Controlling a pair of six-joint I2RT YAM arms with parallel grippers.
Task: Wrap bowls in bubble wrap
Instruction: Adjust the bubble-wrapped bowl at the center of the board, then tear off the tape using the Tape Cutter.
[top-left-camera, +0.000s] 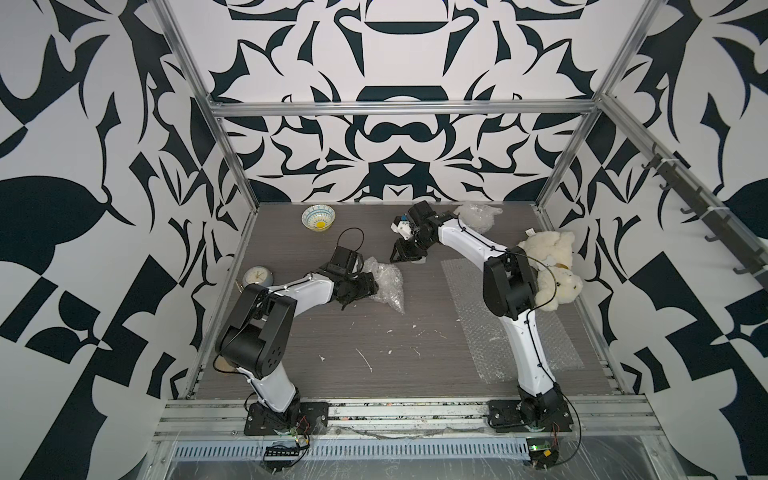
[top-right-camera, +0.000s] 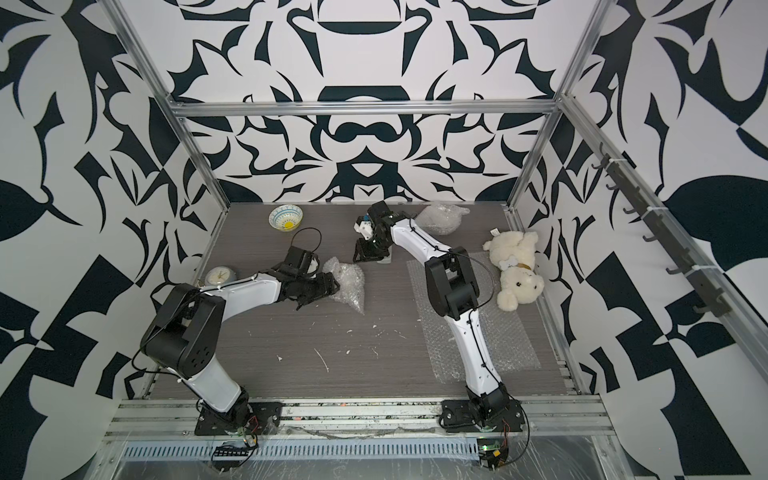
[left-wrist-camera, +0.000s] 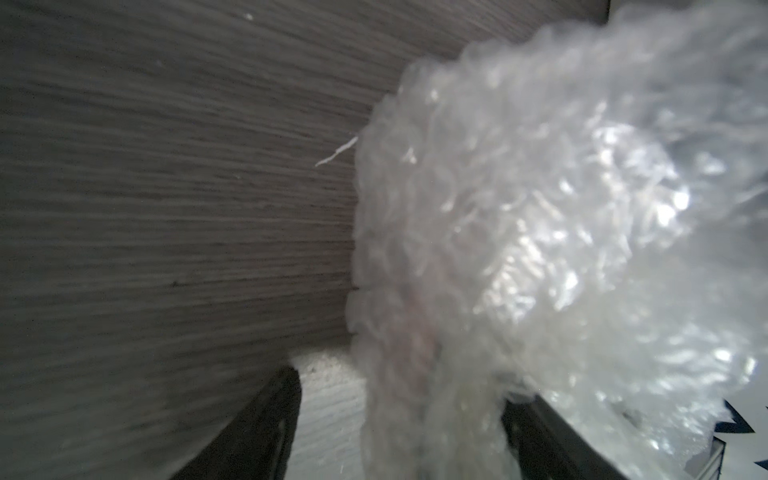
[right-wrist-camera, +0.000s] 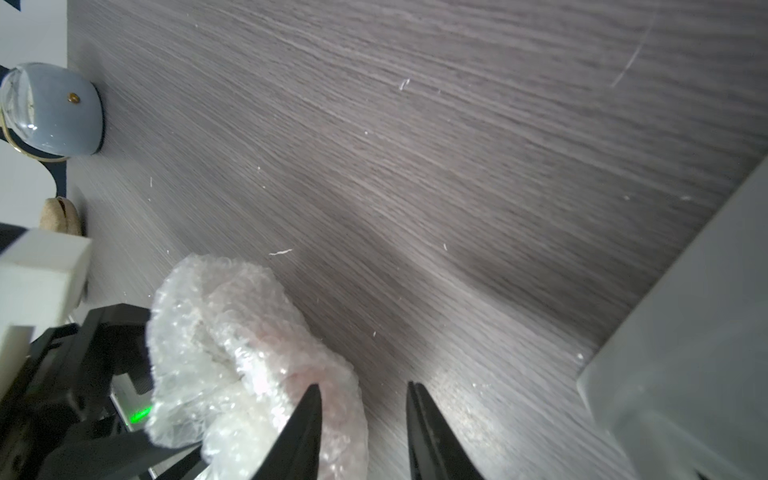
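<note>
Bubble wrap (top-left-camera: 511, 316), one flat sheet, lies to the right of the crumpled bundle (top-left-camera: 386, 286), kept ready, I judge, for the bare blue-and-white bowl (top-left-camera: 318, 217) far behind that bundle. My left gripper (left-wrist-camera: 401, 386) stands spread around the bundle, probably to steady it, with a gap beside one finger. My right gripper (right-wrist-camera: 363, 386) hovers just behind the bundle, jaws parted and empty.

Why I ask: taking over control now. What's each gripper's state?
Left gripper: open, jaws loosely around the crumpled translucent bubble wrap bundle.
Right gripper: open, nothing between its jaws.
</note>
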